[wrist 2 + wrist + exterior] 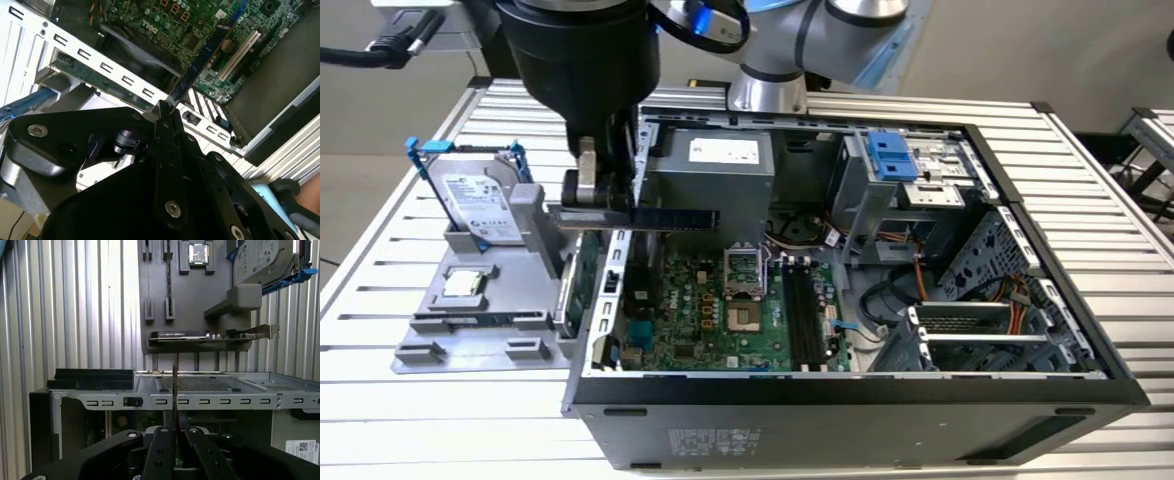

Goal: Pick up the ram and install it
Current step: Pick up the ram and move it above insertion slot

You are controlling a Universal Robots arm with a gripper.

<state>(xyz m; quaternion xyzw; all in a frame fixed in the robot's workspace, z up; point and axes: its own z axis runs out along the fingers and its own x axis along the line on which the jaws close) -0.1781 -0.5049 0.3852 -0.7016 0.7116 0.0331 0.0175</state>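
Slatted table [454,420] — ram [678,217] over case wall [616,290]

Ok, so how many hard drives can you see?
1. The hard drive stands tilted in the grey holder on the exterior view's left, beside the open computer case. More may be hidden inside the case's bays.

Table [1127,200] ribbed matt metal; case frame [200,401] bare sheet metal; end effector [175,432] matt black; ram [204,57] smooth board.
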